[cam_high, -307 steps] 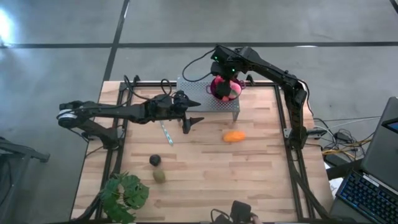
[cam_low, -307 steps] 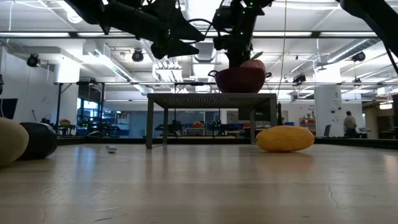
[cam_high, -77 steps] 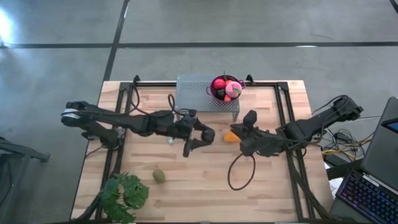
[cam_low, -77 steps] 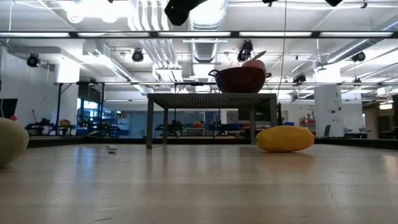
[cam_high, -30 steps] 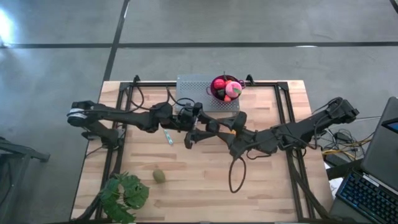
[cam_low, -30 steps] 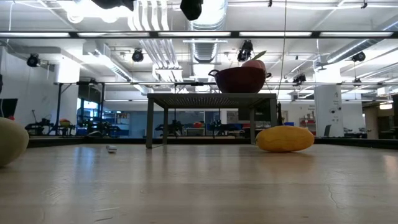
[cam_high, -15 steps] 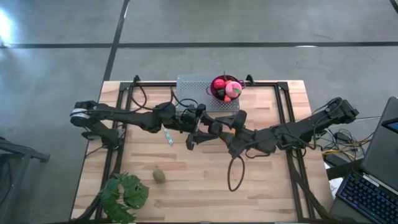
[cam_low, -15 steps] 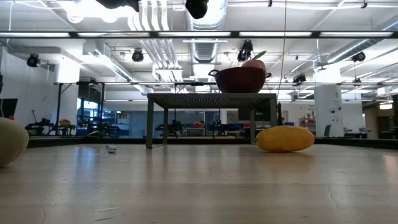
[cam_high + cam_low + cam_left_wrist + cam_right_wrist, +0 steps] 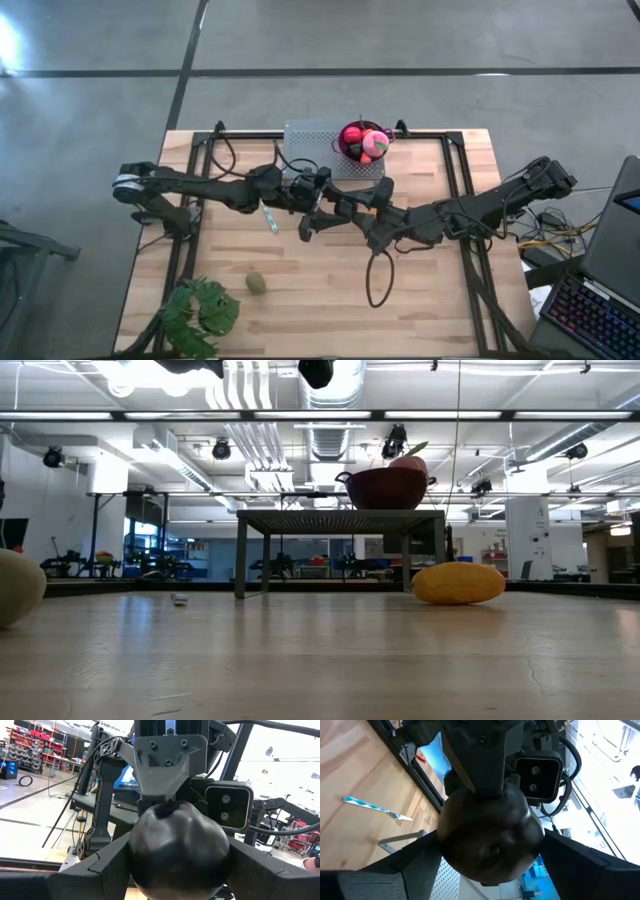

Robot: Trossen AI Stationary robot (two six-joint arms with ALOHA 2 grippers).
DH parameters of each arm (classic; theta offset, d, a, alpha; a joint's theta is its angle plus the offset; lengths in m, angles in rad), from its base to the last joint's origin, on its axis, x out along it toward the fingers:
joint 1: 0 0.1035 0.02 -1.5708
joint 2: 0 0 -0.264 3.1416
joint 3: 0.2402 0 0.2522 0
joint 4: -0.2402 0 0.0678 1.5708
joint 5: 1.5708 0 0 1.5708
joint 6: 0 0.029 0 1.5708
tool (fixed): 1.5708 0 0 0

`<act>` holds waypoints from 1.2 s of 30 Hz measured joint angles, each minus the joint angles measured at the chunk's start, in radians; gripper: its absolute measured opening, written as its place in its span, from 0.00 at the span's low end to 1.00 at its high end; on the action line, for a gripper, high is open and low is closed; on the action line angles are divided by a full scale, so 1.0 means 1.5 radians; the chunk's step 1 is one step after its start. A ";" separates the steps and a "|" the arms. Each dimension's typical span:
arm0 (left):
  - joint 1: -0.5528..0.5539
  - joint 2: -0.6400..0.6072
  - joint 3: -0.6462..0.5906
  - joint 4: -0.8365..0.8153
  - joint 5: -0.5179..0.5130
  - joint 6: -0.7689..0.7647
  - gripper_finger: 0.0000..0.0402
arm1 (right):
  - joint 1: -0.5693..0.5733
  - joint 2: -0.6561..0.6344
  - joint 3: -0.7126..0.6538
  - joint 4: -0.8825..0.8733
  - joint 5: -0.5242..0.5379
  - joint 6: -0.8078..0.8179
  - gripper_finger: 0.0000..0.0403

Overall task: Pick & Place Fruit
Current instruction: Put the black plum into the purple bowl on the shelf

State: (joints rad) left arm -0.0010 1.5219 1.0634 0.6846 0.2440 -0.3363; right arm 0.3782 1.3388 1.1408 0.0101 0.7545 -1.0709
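My left tool [image 9: 322, 203] and right tool [image 9: 345, 206] meet nose to nose above mid-table, the dark ball [image 9: 179, 849] wedged between both pairs of fingers: left clamped on it, right seated around it. Compared with a second ago, both tools remain in place, the right one's fingers closing inward. The olive piece [image 9: 257, 283] lies well off my left tool.

Pale wood-plank table [image 9: 330, 275], perforated grey metal stand [image 9: 312, 150], glossy dark ball [image 9: 179, 847]
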 joint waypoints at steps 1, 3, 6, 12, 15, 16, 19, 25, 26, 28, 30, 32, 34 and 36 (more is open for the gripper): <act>0.000 0.000 0.000 0.000 0.000 0.000 0.68 | 0.000 0.000 0.000 0.000 0.000 0.001 0.76; 0.000 0.000 0.000 0.000 -0.001 0.000 0.68 | 0.000 0.000 0.000 0.000 0.000 0.002 0.74; 0.000 0.000 0.000 0.000 -0.001 0.000 0.68 | 0.000 0.000 0.000 -0.003 -0.001 0.002 0.71; 0.000 0.000 0.000 0.003 -0.002 0.000 0.68 | 0.000 0.000 0.000 -0.003 -0.002 0.004 0.65; 0.000 0.000 -0.001 0.006 -0.002 0.000 0.68 | 0.000 0.000 0.000 -0.003 -0.002 0.004 0.64; 0.000 0.000 -0.001 0.007 -0.003 0.000 0.68 | 0.000 0.000 0.000 -0.003 -0.002 0.004 0.64; 0.000 0.000 -0.001 0.008 -0.004 0.000 0.68 | 0.000 0.000 0.000 -0.003 -0.002 0.004 0.65; 0.000 0.000 -0.001 0.009 -0.004 0.000 0.68 | 0.000 0.000 0.000 -0.003 -0.002 0.004 0.67; 0.000 0.000 -0.001 0.009 -0.006 0.000 0.68 | 0.000 0.000 0.000 -0.003 -0.002 0.004 0.66; -0.001 0.000 -0.001 0.009 -0.015 0.011 0.68 | 0.000 0.000 0.000 -0.004 0.000 0.002 0.65; -0.006 0.000 -0.001 0.009 -0.031 0.023 0.71 | 0.000 0.000 0.000 -0.004 0.001 0.001 0.64; -0.008 0.000 -0.001 0.009 -0.047 0.030 0.76 | 0.000 0.000 0.000 -0.002 0.000 0.004 0.63; -0.009 0.000 -0.001 0.009 -0.060 0.036 0.84 | 0.000 0.000 0.000 -0.002 0.003 0.004 0.63; -0.008 0.000 -0.001 0.009 -0.063 0.039 0.91 | 0.000 0.000 0.000 -0.001 0.003 0.004 0.64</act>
State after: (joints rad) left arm -0.0129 1.5223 1.0618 0.6975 0.1489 -0.2778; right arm 0.3786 1.3392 1.1404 0.0082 0.7595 -1.0642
